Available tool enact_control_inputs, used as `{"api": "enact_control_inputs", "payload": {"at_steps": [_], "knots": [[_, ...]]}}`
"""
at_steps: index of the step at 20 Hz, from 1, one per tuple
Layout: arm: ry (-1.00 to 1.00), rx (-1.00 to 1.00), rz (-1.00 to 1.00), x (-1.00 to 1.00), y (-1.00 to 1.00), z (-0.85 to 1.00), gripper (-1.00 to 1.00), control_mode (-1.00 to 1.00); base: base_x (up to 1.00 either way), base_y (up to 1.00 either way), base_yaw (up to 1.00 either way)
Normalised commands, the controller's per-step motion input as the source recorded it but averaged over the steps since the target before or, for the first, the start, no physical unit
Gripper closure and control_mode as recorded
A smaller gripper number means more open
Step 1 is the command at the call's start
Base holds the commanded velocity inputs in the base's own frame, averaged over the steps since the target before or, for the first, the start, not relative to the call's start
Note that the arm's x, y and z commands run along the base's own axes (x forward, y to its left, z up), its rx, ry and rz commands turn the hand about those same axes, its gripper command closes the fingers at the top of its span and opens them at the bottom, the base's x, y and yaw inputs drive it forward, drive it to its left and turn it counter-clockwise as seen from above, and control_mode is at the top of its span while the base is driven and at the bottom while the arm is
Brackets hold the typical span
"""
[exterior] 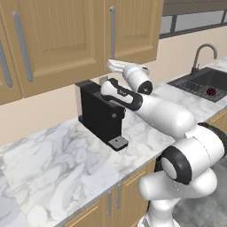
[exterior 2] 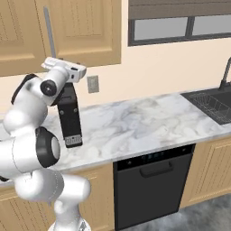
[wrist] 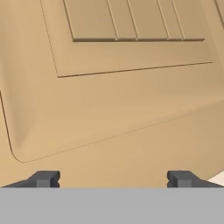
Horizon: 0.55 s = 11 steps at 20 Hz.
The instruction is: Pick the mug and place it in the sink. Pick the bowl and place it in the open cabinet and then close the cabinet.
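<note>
Hand view, cabinet door facing open end effector

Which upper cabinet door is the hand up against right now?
The panelled cabinet door directly above the black coffee machine, with its silver bar handle on its left edge. The gripper, jaws wide, faces its lower panel; the other doors sit further left.

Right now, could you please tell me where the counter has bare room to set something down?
The marble counter is bare between the black coffee machine and the sink, and again left of the machine. It is crowded at the machine itself, where the arm reaches over it with the open claw up against the cabinet door.
</note>
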Motion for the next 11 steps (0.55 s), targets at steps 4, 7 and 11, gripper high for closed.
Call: {"api": "enact_control_inputs", "payload": {"at_steps": [4, 7, 11], "knots": [[0.09, 0.05, -0.09, 0.86, -0.05, 0.27, -1.00, -1.00, 0.00, 0.00, 0.00], [0.28, 0.04, -0.05, 0.94, 0.00, 0.25, -1.00, -1.00, 0.00, 0.00, 0.00], [0.47, 0.07, 0.00, 0.97, 0.00, 0.53, -1.00, -1.00, 0.00, 0.00, 0.00]]}}
